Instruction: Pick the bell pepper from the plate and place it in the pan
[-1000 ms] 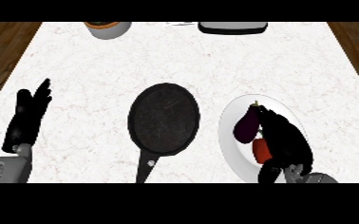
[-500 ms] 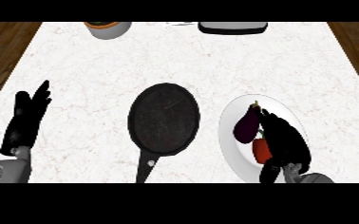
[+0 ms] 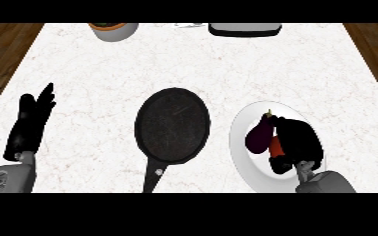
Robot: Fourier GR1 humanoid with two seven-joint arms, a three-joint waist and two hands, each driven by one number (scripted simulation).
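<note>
Head view shows the right robot hand (image 3: pixel 298 141) low over the round white plate (image 3: pixel 242 147) at the right of the white marbled tabletop (image 3: pixel 184 65). Its dark fingers are curled round the red bell pepper (image 3: pixel 277 148), of which only a narrow red strip shows at the hand's left edge. The pepper lies on the plate, touching or just beside the dark purple eggplant (image 3: pixel 259 133). The black round frying pan (image 3: pixel 172 126) sits near the plate's left rim with nothing in it, its handle pointing toward the robot.

The step in hand looks like closing the grasp before the lift. To do it well, the fingers should wrap the pepper alone and leave the eggplant out. The lift should then go straight up, so the eggplant is not dragged off the plate, before the hand swings left over the pan's middle — not its rim or handle.

The left robot hand (image 3: pixel 29 122) rests open at the left edge, fingers up.

Against the pictures from a second and half a second ago, the right hand's fingers have closed in round the pepper. The right hand stays on the same spot on the plate, the pepper has not risen, and the pan, eggplant and left hand are unmoved.
</note>
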